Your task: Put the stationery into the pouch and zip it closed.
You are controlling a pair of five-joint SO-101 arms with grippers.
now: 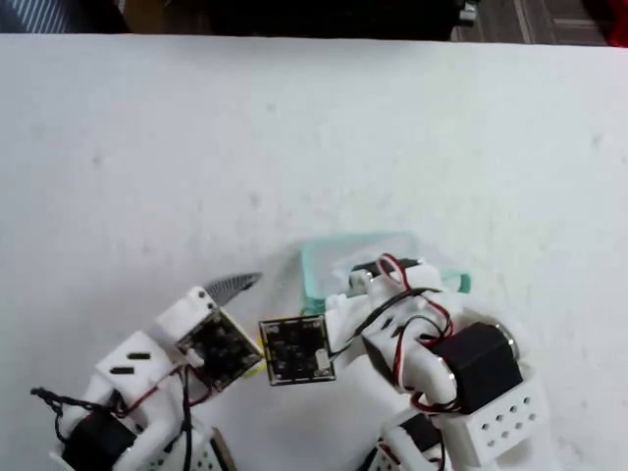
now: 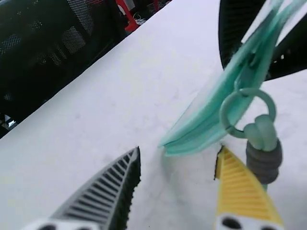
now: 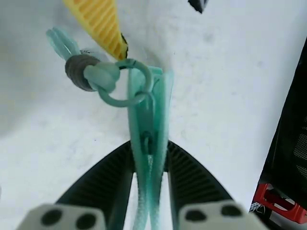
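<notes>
Zipping up, we judge: our right gripper [image 3: 148,146] clamps the teal pouch [image 1: 358,257] at five o'clock on the table [image 1: 294,118]; our left gripper [image 2: 178,153], jaws apart, must next pinch the zip ring [image 2: 247,108].

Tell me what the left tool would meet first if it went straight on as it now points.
Probably the corner of the teal pouch, just ahead between the open fingers of the left tool; the zip pull hangs beside its yellow finger. Depth is unclear.

Teal pouch [image 2: 211,112] just beyond parted end effector [image 2: 178,155]
</notes>
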